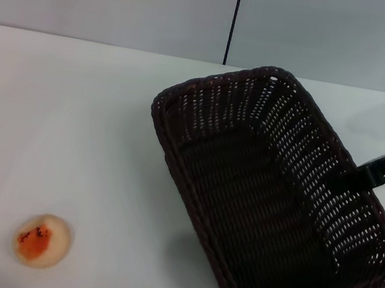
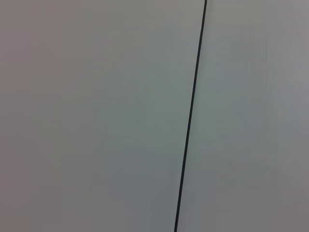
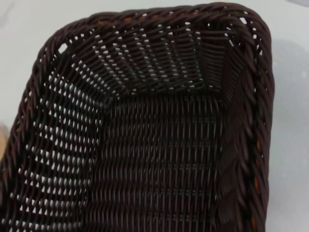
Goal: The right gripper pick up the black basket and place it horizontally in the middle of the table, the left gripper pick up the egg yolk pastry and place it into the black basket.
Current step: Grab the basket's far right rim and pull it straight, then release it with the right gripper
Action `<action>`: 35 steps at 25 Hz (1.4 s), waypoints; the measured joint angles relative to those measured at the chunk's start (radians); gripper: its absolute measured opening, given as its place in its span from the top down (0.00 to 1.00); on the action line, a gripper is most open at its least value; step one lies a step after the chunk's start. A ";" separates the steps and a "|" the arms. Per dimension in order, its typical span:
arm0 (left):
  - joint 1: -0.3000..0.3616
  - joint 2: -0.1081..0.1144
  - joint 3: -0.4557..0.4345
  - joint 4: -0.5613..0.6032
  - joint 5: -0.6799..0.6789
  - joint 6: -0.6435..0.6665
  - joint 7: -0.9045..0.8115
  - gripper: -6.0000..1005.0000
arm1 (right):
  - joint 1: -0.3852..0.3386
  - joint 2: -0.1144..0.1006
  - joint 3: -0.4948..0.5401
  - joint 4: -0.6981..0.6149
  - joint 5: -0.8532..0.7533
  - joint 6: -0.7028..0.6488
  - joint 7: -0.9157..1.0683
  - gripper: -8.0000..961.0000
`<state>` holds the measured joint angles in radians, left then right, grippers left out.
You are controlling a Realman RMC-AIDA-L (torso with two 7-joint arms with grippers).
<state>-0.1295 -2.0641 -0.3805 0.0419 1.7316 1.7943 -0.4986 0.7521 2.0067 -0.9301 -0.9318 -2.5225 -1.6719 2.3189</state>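
Head view: right tool (image 1: pixel 365 173) at black basket (image 1: pixel 271 202) right wall, grip unclear; egg yolk pastry (image 1: pixel 42 240) far left

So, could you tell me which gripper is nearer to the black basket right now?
The right. The right gripper reaches in from the table's right side to the black basket at its right-hand wall. The left gripper is out of sight; its wrist camera shows only a pale wall.

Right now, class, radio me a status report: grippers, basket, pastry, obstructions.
Right gripper at black basket right rim, basket askew. Left gripper out of view. Egg yolk pastry alone on table, nothing between them.
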 joint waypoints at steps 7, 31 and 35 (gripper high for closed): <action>-0.005 0.001 0.000 -0.002 0.000 -0.001 0.000 0.45 | -0.014 -0.007 0.054 -0.009 0.088 -0.011 -0.035 0.79; -0.014 0.002 -0.003 -0.016 -0.001 -0.003 -0.001 0.44 | 0.027 -0.080 0.129 -0.066 0.373 -0.104 -0.262 0.80; -0.014 0.001 -0.003 -0.016 -0.001 -0.003 -0.012 0.44 | 0.054 -0.092 0.125 -0.086 0.373 -0.129 -0.310 0.80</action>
<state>-0.1436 -2.0629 -0.3835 0.0260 1.7303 1.7917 -0.5106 0.8066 1.9143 -0.8055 -1.0181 -2.1492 -1.8007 2.0090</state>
